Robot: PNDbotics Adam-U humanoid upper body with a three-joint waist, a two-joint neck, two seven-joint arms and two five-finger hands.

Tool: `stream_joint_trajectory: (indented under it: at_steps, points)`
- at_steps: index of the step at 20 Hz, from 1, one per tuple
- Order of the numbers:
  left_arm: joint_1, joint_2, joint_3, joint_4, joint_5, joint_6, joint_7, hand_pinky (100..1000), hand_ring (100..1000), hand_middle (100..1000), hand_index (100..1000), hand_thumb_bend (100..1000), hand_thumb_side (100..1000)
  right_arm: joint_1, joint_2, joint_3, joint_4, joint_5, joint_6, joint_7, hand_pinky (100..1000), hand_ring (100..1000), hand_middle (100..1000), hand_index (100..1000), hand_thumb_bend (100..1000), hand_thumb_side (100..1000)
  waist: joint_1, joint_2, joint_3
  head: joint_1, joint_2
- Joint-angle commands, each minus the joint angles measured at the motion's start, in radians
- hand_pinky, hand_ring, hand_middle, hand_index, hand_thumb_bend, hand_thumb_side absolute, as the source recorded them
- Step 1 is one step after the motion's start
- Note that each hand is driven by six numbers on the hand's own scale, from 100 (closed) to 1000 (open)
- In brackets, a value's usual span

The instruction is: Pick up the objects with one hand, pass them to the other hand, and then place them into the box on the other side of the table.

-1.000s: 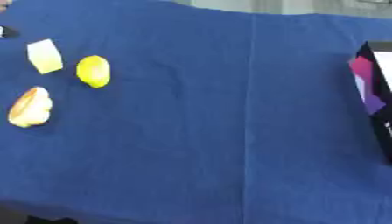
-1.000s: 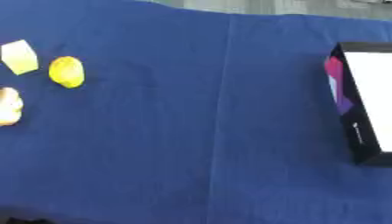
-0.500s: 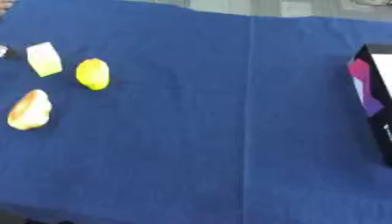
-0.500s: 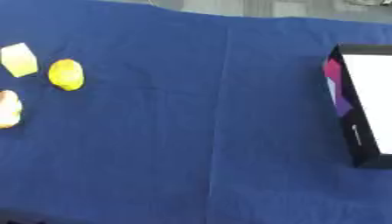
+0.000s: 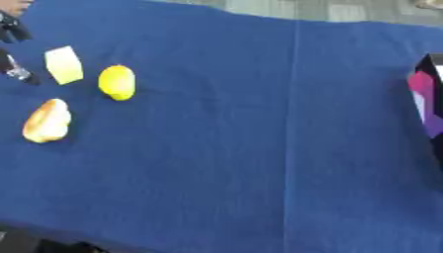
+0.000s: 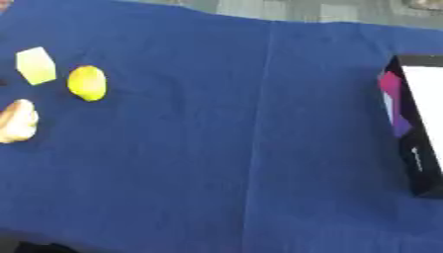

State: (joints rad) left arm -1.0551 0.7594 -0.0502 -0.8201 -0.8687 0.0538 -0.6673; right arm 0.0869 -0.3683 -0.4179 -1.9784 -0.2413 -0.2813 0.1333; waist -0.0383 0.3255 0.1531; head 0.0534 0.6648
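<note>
While the lemon [image 5: 117, 82] lies at the worktop's [image 5: 259, 148] left, apart from the box [image 6: 414, 133] at right, we judge it light, smooth, best grasped around its middle; left hand's [image 5: 16, 69] fingers cannot be told.

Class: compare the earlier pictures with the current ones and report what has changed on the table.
The left hand has come into view at the left edge, next to the pale block; it has taken hold of nothing. The block, lemon, bun and box lie as before.
</note>
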Motion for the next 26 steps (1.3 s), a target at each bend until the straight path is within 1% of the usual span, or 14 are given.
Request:
stream_joint_trajectory:
  at_steps: [1, 2, 6, 14, 21, 23, 26]
  points:
    - [-0.028, 0.013, 0.022, 0.014, -0.033, 0.013, 0.023, 895, 832, 793, 854, 723, 119, -0.006, -0.013, -0.003, -0.022, 0.006, 0.001, 0.005, 933, 1000, 1000, 1000, 100, 470, -0.009, -0.003, -0.002, 0.014, -0.012]
    - [-0.03, 0.009, 0.027, 0.021, -0.042, 0.02, 0.033, 894, 832, 793, 853, 719, 103, -0.008, -0.013, -0.002, -0.022, 0.006, 0.002, 0.006, 934, 1000, 1000, 1000, 100, 470, -0.009, -0.002, -0.003, 0.018, -0.012]
    - [-0.037, -0.008, 0.043, 0.046, -0.063, 0.037, 0.079, 895, 828, 792, 850, 700, 100, -0.013, -0.014, 0.002, -0.022, 0.006, 0.004, 0.011, 934, 1000, 1000, 1000, 100, 470, -0.009, 0.001, -0.007, 0.026, -0.014]
    - [-0.044, -0.041, 0.066, 0.079, -0.04, 0.048, 0.142, 898, 818, 784, 837, 651, 100, -0.026, -0.015, 0.015, -0.022, 0.01, 0.005, 0.027, 934, 1000, 1000, 1000, 100, 470, -0.007, 0.011, -0.024, 0.046, -0.021]
    - [-0.053, -0.064, 0.075, 0.101, -0.055, 0.065, 0.204, 893, 813, 777, 827, 634, 100, -0.031, -0.015, 0.021, -0.022, 0.013, 0.002, 0.037, 934, 1000, 1000, 1000, 100, 470, -0.006, 0.018, -0.036, 0.06, -0.025]
    - [-0.053, -0.068, 0.076, 0.108, -0.061, 0.068, 0.207, 888, 809, 769, 818, 613, 100, -0.03, -0.014, 0.022, -0.022, 0.017, 0.003, 0.039, 934, 1000, 1000, 1000, 100, 470, -0.006, 0.019, -0.038, 0.061, -0.025]
    - [-0.056, -0.068, 0.074, 0.117, -0.067, 0.072, 0.187, 883, 811, 770, 814, 608, 100, -0.029, -0.012, 0.022, -0.022, 0.021, 0.006, 0.039, 935, 1000, 1000, 1000, 100, 470, -0.005, 0.019, -0.039, 0.064, -0.022]
